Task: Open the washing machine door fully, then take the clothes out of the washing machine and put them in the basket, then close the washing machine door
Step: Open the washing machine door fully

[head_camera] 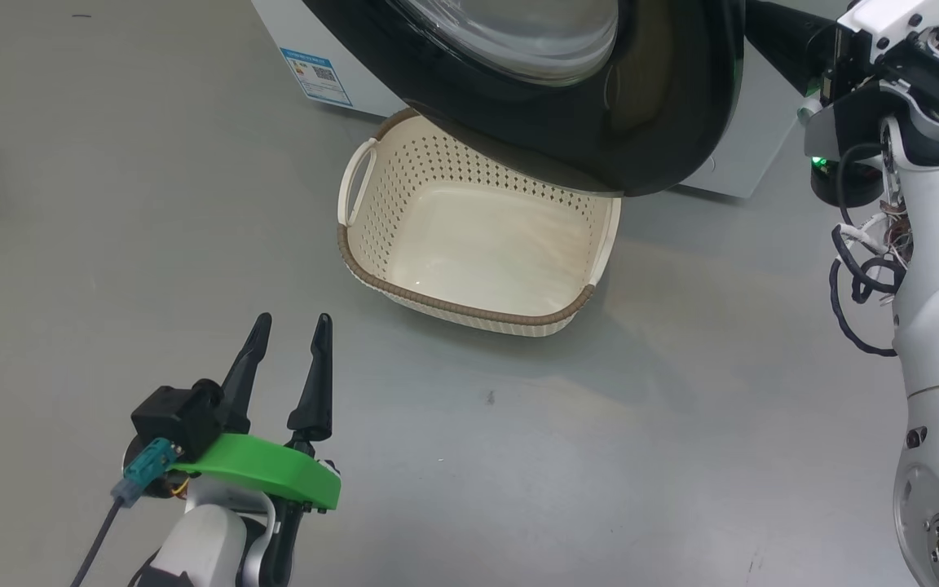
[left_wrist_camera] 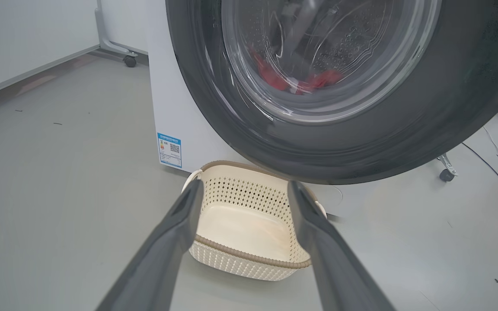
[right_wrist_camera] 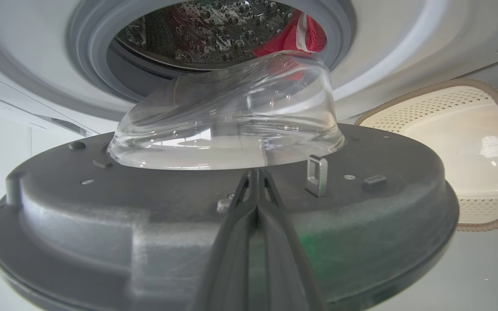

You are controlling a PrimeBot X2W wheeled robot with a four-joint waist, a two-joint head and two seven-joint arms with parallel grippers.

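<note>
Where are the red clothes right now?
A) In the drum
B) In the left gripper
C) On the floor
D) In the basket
A: the right wrist view shows the clothes inside the drum, beyond the part-open door, while the basket holds nothing.

Blue label (left_wrist_camera: 170,150) w/ QR code on washing machine (left_wrist_camera: 162,86) front; txt too small to read.
</note>
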